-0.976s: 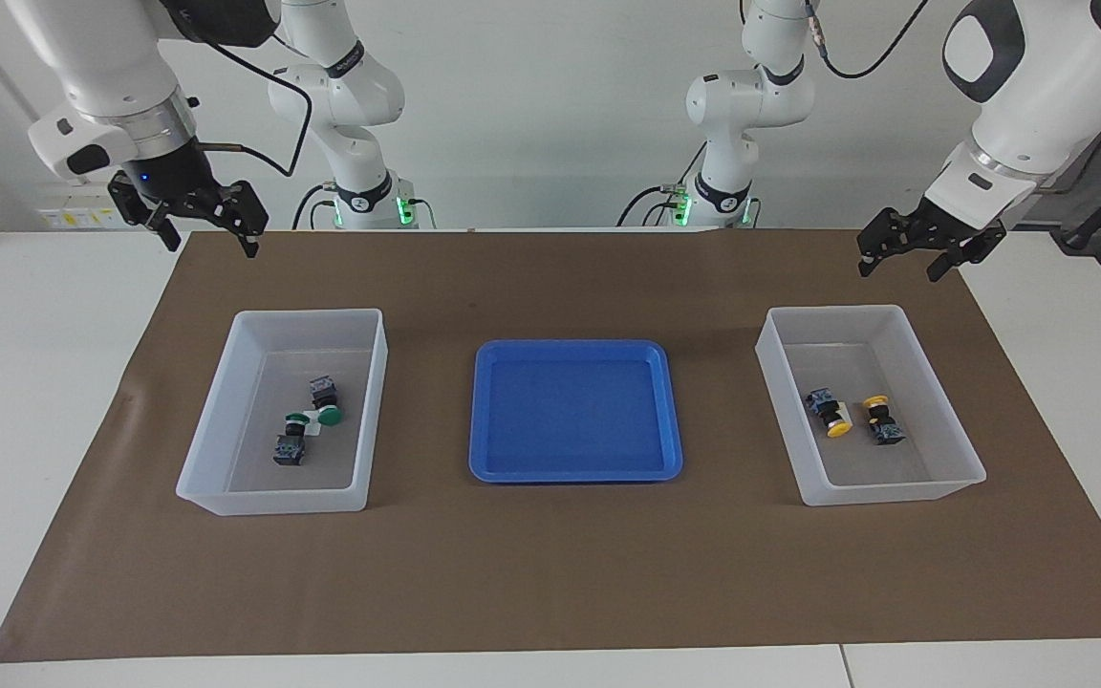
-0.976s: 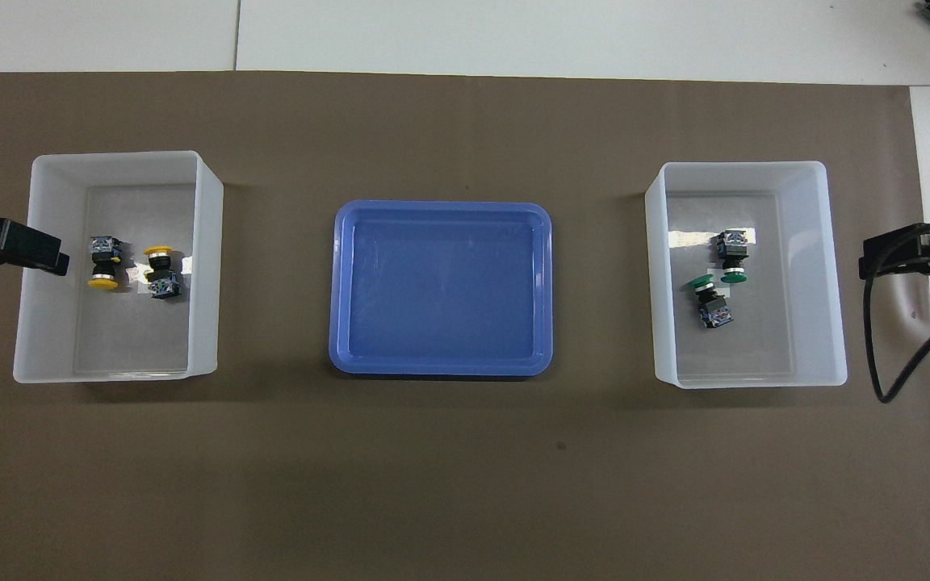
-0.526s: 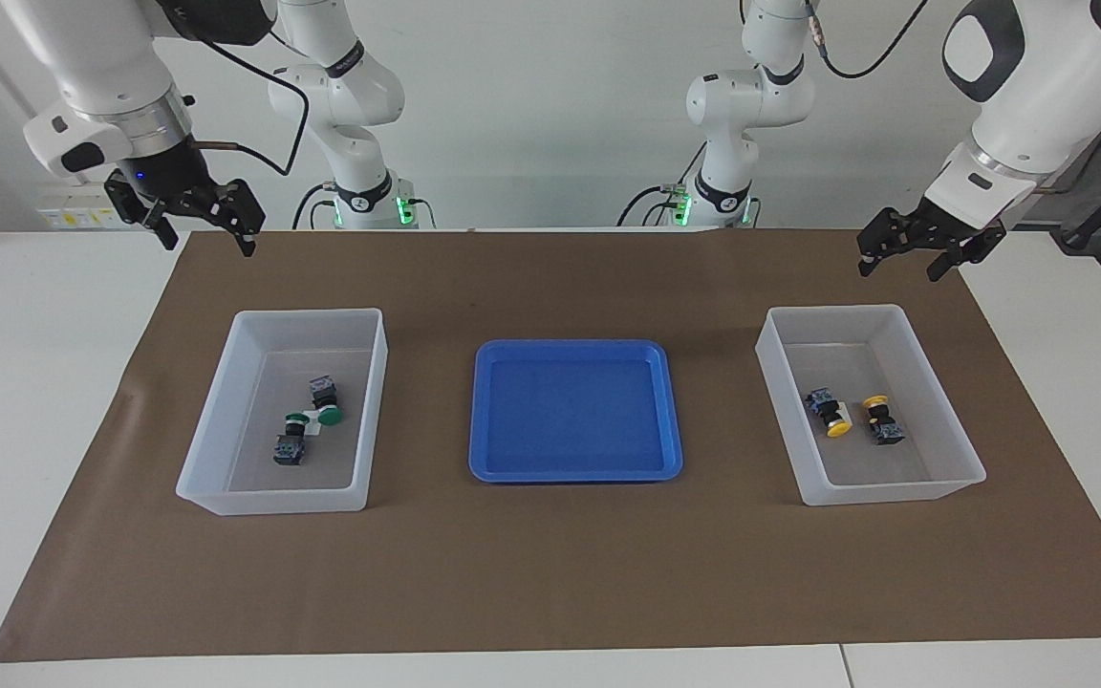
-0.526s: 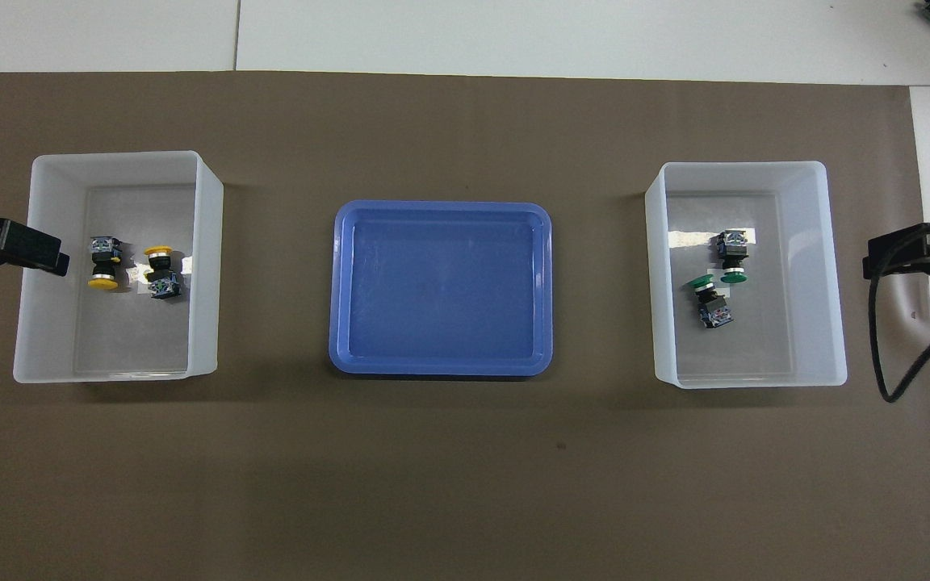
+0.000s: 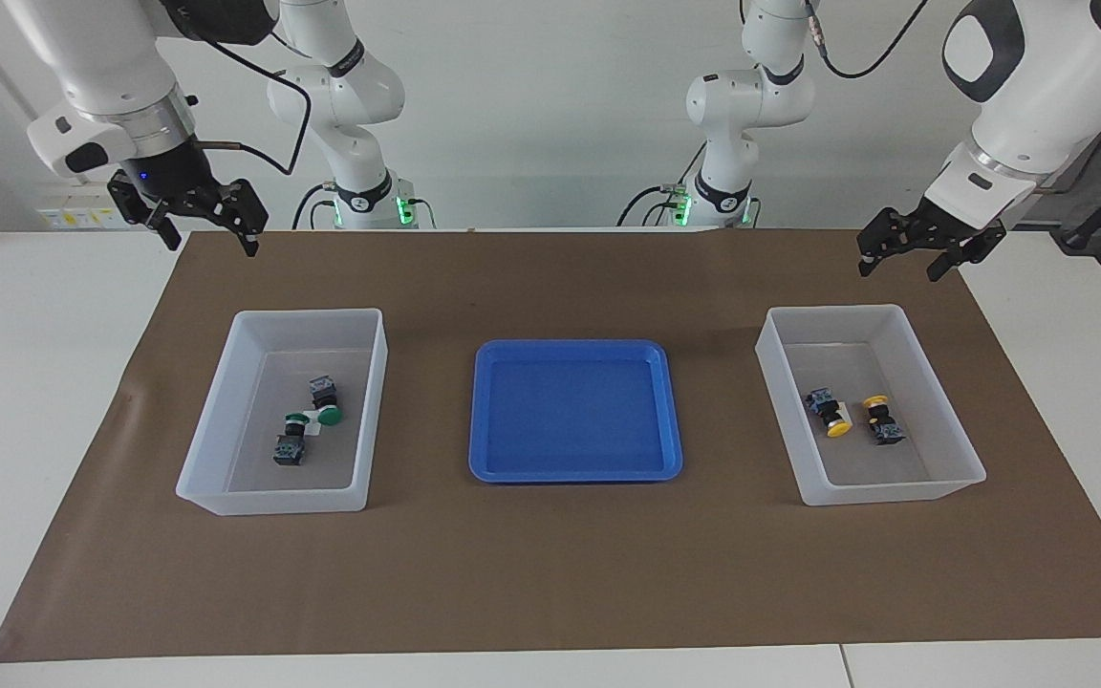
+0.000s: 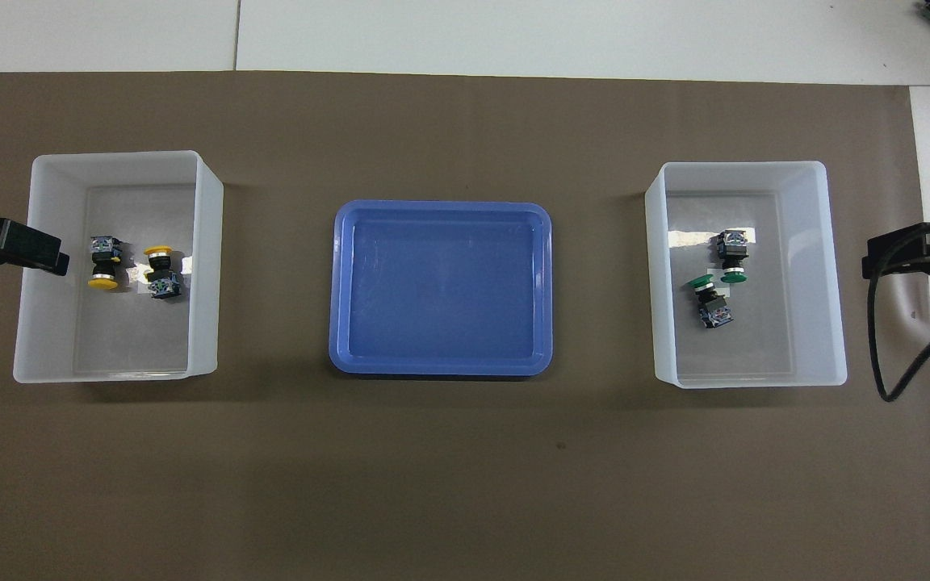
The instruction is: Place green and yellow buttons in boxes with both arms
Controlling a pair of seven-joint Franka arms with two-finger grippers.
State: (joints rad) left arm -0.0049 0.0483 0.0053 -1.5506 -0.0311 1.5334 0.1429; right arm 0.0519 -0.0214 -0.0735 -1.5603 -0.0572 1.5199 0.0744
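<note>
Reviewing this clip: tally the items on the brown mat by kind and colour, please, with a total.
Green buttons: 2, both in the box toward the right arm's end
Yellow buttons: 2, both in the box toward the left arm's end
Translucent white boxes: 2
Blue tray: 1, nothing in it
Total: 7

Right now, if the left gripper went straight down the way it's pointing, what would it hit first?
Probably the brown mat, just robot-side of the box holding the yellow buttons. The left gripper hangs open; depth is unclear.
</note>
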